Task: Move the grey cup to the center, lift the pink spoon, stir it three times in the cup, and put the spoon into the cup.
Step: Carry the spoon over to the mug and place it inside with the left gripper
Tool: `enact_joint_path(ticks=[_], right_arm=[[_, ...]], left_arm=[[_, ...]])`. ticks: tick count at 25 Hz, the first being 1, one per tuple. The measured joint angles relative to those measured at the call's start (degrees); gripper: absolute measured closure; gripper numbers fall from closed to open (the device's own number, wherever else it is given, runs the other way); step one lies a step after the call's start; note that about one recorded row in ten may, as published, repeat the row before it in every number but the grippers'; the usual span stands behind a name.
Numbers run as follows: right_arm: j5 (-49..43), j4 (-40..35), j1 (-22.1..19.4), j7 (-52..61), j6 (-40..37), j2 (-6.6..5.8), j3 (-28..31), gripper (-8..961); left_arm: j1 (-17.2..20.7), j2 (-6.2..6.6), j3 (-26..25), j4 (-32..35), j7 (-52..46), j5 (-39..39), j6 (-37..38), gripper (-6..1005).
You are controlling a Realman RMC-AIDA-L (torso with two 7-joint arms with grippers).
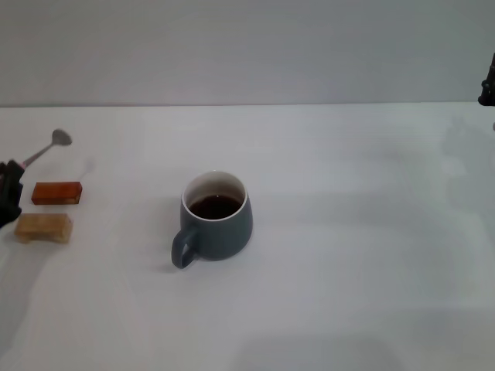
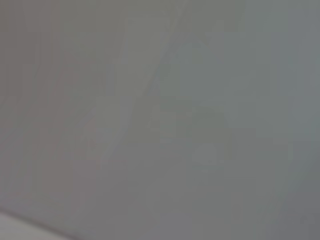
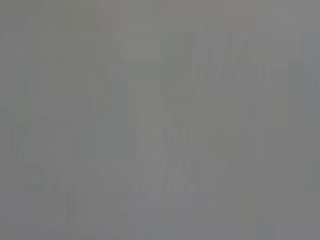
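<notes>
One mug sits nearest the camera in the head view: the grey cup, upright on the white table around the middle, dark liquid inside, loop handle pointing toward the robot and a bit to its left.

Further back and way off to the left, there's a tan wooden block and just behind it a red-brown wooden block, close to each other but not touching, both lying with their long sides running left to right.

Beyond those, at the left edge, the left gripper is clamped on the pink spoon. The spoon's long axis runs diagonally, handle end down in the gripper, grey metal bowl pointing up and away toward the far right, raised over the table and well apart from the cup.

Farthest off, a sliver of the right gripper shows at the right edge up high; can't tell how its fingers stand.

Only the head view gives any of this. Both wrist views are just a flat grey blur, nothing recognisable.
</notes>
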Motion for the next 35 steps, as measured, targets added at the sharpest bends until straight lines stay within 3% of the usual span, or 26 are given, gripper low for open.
enact_joint_path(ticks=[1,3,4,5,6,7,8,12,13,14,15,16,18,19,21,23,24,25,26,28,29,30,31,32,33,35], right_arm=[[0.0,0.0,-0.1,0.0,-0.1,0.02,0.1,902],[0.0,0.0,-0.4,0.0,-0.2,0.07,0.3,902],[0.0,0.0,-0.5,0.0,-0.2,0.07,0.3,902],[0.0,0.0,-0.6,0.0,-0.2,0.07,0.4,902],[0.0,0.1,-0.7,0.0,-0.3,0.07,0.4,902],[0.0,0.3,-1.0,0.0,-0.3,0.09,0.4,902],[0.0,0.3,-1.0,0.0,-0.3,0.09,0.4,903],[0.0,1.0,-1.5,0.0,-0.3,0.14,0.4,903],[0.0,1.1,-1.7,0.0,-0.3,0.14,0.4,903],[0.0,1.3,-1.8,0.0,-0.3,0.14,0.4,903],[0.0,1.4,-1.9,0.0,-0.3,0.14,0.5,903],[0.0,1.5,-2.0,0.0,-0.3,0.15,0.6,903],[0.0,1.5,-2.3,0.0,-0.3,0.15,1.1,903],[0.0,1.5,-2.4,0.0,-0.4,0.15,1.3,903],[0.0,1.5,-2.9,0.0,-0.5,0.15,2.2,903],[0.0,1.8,-3.5,0.0,-0.9,0.15,3.0,903],[0.0,2.0,-3.8,0.0,-1.1,0.14,3.3,903],[0.0,2.2,-4.1,0.0,-1.2,0.15,3.5,903],[0.0,2.3,-4.3,0.0,-1.3,0.14,3.8,903],[0.0,2.4,-4.6,0.0,-1.3,0.15,4.2,903],[0.0,2.4,-4.7,0.0,-1.3,0.14,4.3,903],[0.0,2.4,-4.7,0.0,-1.3,0.15,4.3,903],[0.0,2.5,-4.7,0.0,-1.3,0.15,4.3,903],[0.0,2.4,-4.8,0.0,-1.3,0.15,4.3,903],[0.0,2.4,-4.8,0.0,-1.3,0.15,4.3,903],[0.0,2.4,-4.8,0.0,-1.3,0.15,4.3,903]], left_arm=[[0.0,0.64,-0.1,-0.7,-0.4,0.5,-0.1,855],[0.0,0.64,-0.1,-0.7,-0.4,0.5,-0.1,855],[0.0,2.48,-0.2,-3.4,-1.0,1.6,-0.2,855],[0.0,2.48,-0.2,-3.4,-1.0,1.6,-0.2,855],[0.0,4.06,-0.2,-5.3,-1.8,2.2,-0.4,855],[0.0,4.06,-0.2,-5.3,-1.8,2.2,-0.4,855],[0.0,5.67,-0.5,-7.4,-3.1,3.6,-0.6,855],[0.0,5.67,-0.5,-7.4,-3.1,3.6,-0.6,855],[0.5,9.85,-2.0,-13.1,-7.0,7.2,-1.8,855],[0.5,11.58,-1.9,-15.2,-7.9,7.3,-2.6,855],[0.5,11.58,-1.9,-15.2,-7.9,7.3,-2.6,855],[0.5,12.66,-1.8,-16.4,-8.6,7.3,-3.0,855],[0.5,12.66,-1.8,-16.4,-8.6,7.3,-3.0,855],[0.5,14.78,-1.7,-18.3,-9.8,7.4,-3.4,855],[0.3,16.02,-1.6,-19.4,-10.5,7.4,-3.5,855],[0.3,16.02,-1.6,-19.4,-10.5,7.4,-3.5,855],[0.0,17.28,-1.1,-20.3,-10.9,7.5,-3.7,855],[0.0,17.28,-1.1,-20.3,-10.9,7.5,-3.7,855],[-1.3,19.90,1.6,-21.8,-11.4,7.5,-4.0,855],[-1.3,19.90,1.6,-21.8,-11.4,7.5,-4.0,855],[-2.1,20.97,3.1,-22.4,-11.5,7.5,-4.1,855],[-2.1,20.97,3.1,-22.4,-11.5,7.5,-4.1,855],[-3.9,23.12,6.2,-23.6,-12.2,7.5,-4.1,855],[-4.6,24.01,7.3,-24.1,-12.5,7.5,-4.1,855],[-4.6,24.01,7.3,-24.1,-12.5,7.5,-4.1,855],[-7.3,26.54,11.1,-25.1,-13.6,7.5,-3.7,855]])
